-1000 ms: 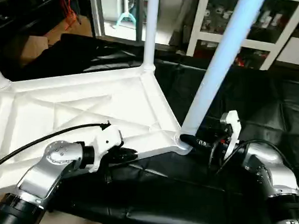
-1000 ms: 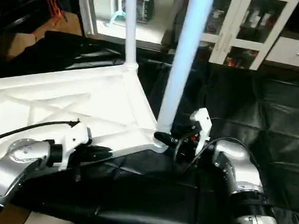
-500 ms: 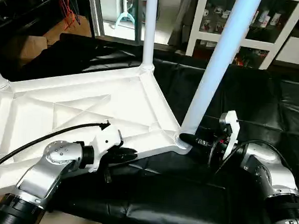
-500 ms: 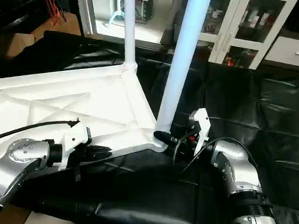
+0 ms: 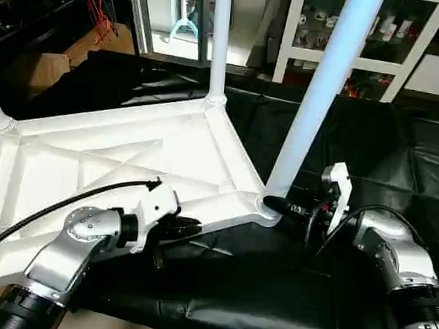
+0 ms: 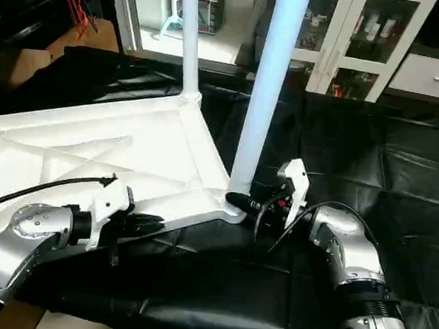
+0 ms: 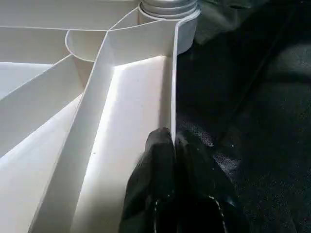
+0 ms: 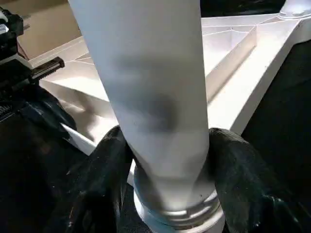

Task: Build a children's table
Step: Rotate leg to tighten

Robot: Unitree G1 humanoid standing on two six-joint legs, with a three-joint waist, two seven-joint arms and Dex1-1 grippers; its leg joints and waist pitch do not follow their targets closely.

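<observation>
The tabletop [image 5: 130, 159] lies underside-up on black sheeting [image 5: 369, 159] with legs standing in its corner sockets. The left wrist view shows the left gripper [image 7: 171, 145] pinched on the tabletop's rim — the right wrist view shows the right gripper [image 8: 167, 160] clamped around the near leg [image 5: 312, 110] just above its socket.

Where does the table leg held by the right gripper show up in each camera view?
Left eye: the leg, right of centre.
Right eye: near centre.
Left wrist: its base at the corner socket.
Right wrist: centre, between the right gripper's fingers.
Shared landmark: that corner socket.
</observation>
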